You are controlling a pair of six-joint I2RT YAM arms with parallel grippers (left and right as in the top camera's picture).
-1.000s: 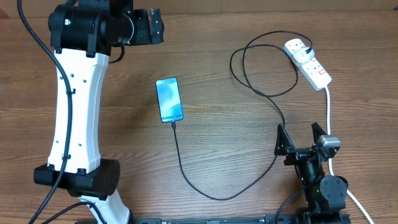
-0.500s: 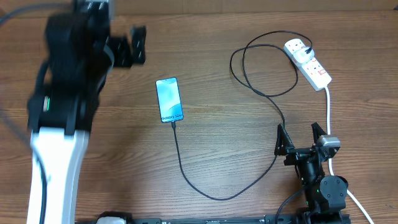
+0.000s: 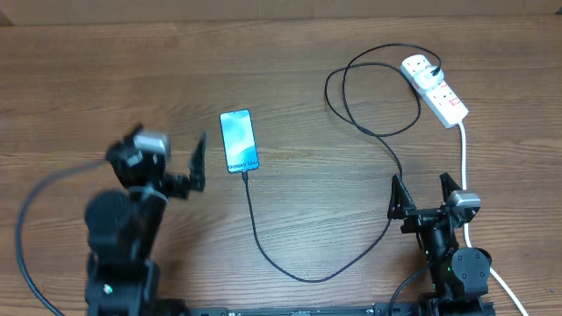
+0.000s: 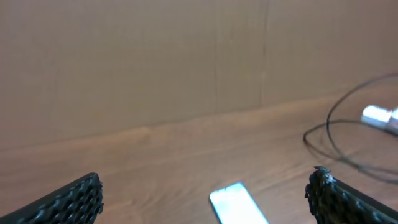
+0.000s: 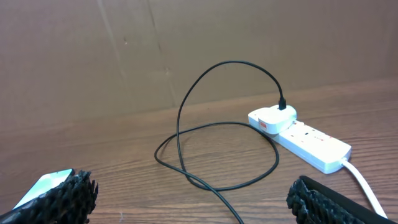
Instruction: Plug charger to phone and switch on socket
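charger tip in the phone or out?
In, as far as overhead shows: the charger runs straight up into the bottom edge of the phone, no gap. Full seating is too small to tell.

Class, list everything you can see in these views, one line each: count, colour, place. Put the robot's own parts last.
phone: 1, light-blue screen, flat at mid-table
charger: 1, black, loops from the phone's near end to the socket
socket: 1, white with red switches, far right of the table
cord: 1, white, runs from the socket towards the right arm
table: 1, brown wood, under everything
left end effector: 1, black, open, left of the phone
right end effector: 1, black, open, nearer than the socket
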